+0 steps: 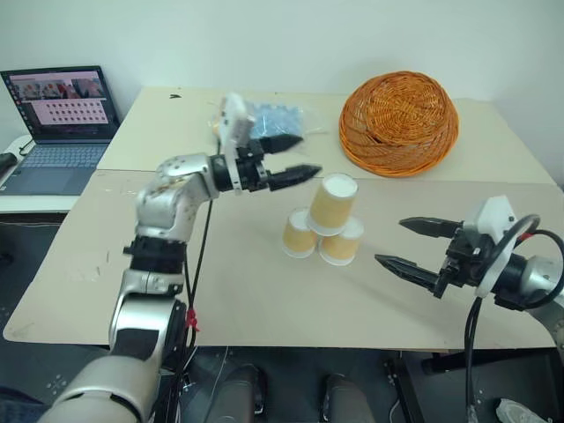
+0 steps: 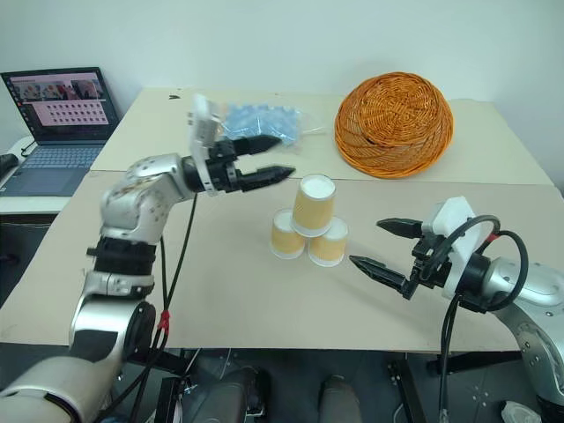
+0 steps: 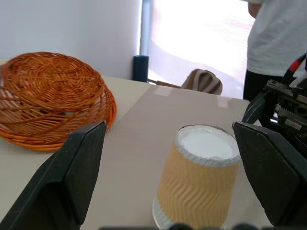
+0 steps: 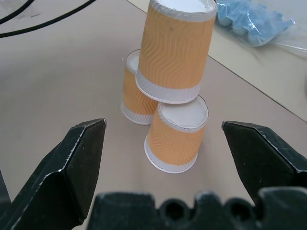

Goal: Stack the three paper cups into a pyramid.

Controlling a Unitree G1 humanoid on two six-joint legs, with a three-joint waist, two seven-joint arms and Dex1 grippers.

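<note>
Three tan-orange paper cups stand upside down as a pyramid at the middle of the table. Two sit side by side, the left cup (image 1: 299, 234) and the right cup (image 1: 342, 242), and the top cup (image 1: 333, 204) rests tilted across their white bases. My left gripper (image 1: 310, 154) hovers open just left of and above the top cup (image 3: 199, 177), holding nothing. To the right of the stack my right gripper (image 1: 389, 241) is open and apart from it, pointing at the cups (image 4: 175, 139).
An upturned wicker basket (image 1: 398, 122) lies at the back right. A clear bag of blue items (image 1: 278, 119) sits behind my left gripper. A laptop (image 1: 62, 123) stands on a side table at the far left. A person (image 3: 278, 33) stands beyond the table.
</note>
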